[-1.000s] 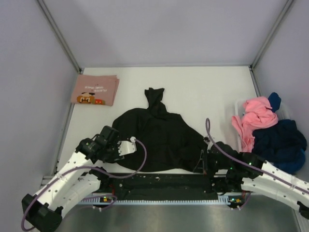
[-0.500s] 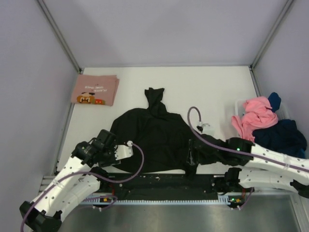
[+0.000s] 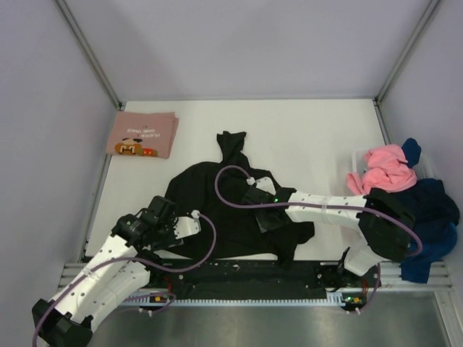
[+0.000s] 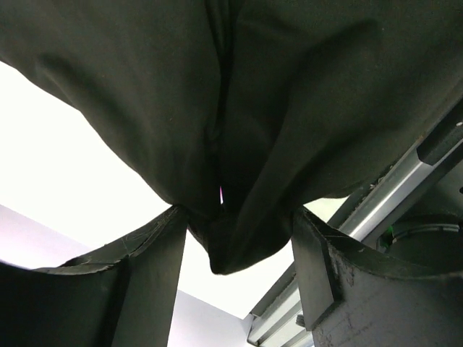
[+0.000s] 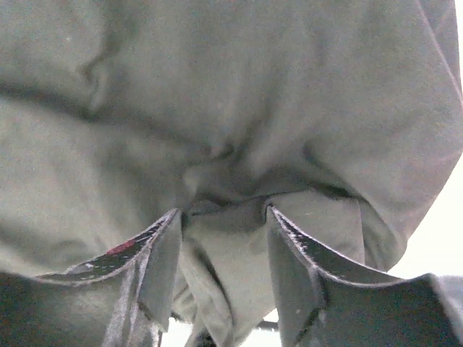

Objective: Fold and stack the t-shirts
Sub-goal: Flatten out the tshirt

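At the centre of the table [image 3: 311, 134], toward its near edge, the black t-shirt [image 3: 210, 191] lies crumpled and unfolded, with one narrow part reaching toward the far side.

Left gripper [image 4: 235, 217]: positioned at the near-left edge of the black t-shirt. Its fingers [image 4: 155, 246] are part open around a gathered fold of the cloth, not clamped on it, and creases run out from that fold across the fabric above.

Right gripper [image 5: 221, 217]: positioned over the middle of the black t-shirt, its arm reaching in from the right. The jaws stand apart with nothing clamped between them. A low ridge of cloth lies across the gap. The fingertips appear to rest on the fabric, but the wrist view is too close to confirm contact.

Other garments:
- Far-left corner — a folded pink t-shirt [image 3: 142, 134], cartoon print facing up, well apart from the black one.
- Right edge — a loose heap with a pink t-shirt [image 3: 387, 170] on top, a navy t-shirt [image 3: 423, 206] beside it and a blue one [image 3: 411, 150] behind.
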Motion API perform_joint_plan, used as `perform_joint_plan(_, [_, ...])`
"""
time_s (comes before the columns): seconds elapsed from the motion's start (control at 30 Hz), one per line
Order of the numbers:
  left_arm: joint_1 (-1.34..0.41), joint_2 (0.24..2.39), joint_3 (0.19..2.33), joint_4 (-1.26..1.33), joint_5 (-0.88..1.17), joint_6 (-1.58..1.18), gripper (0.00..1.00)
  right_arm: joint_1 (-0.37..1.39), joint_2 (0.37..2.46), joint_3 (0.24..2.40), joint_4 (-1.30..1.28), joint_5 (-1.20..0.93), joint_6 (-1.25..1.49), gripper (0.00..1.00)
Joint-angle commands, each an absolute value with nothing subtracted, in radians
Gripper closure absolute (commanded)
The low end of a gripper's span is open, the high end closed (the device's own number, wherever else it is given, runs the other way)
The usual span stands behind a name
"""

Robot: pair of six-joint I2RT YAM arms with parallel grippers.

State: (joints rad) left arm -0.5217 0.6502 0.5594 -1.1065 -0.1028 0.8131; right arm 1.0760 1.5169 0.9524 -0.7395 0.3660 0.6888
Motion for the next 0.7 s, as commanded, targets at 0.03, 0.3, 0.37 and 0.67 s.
perform_joint_plan(0.03, [-0.522, 0.690, 0.515, -0.999, -0.110, 0.798, 0.36, 1.026, 1.609, 0.996, -0.686, 0.394, 0.615, 0.79])
perform_joint_plan(0.3, [-0.522, 0.793, 0.511, -0.940, -0.057, 0.815, 0.36, 0.907, 1.209, 0.887, -0.831, 0.448, 0.621, 1.00])
perform_joint_plan(0.37, [-0.520, 0.830, 0.515, -0.913, -0.034, 0.818, 0.35, 0.847, 1.075, 0.858, -0.850, 0.405, 0.618, 1.00])
perform_joint_plan(0.67, [-0.526, 1.049, 0.523, -0.830, 0.035, 0.834, 0.38, 0.632, 0.746, 0.842, -0.893, 0.288, 0.555, 1.00])
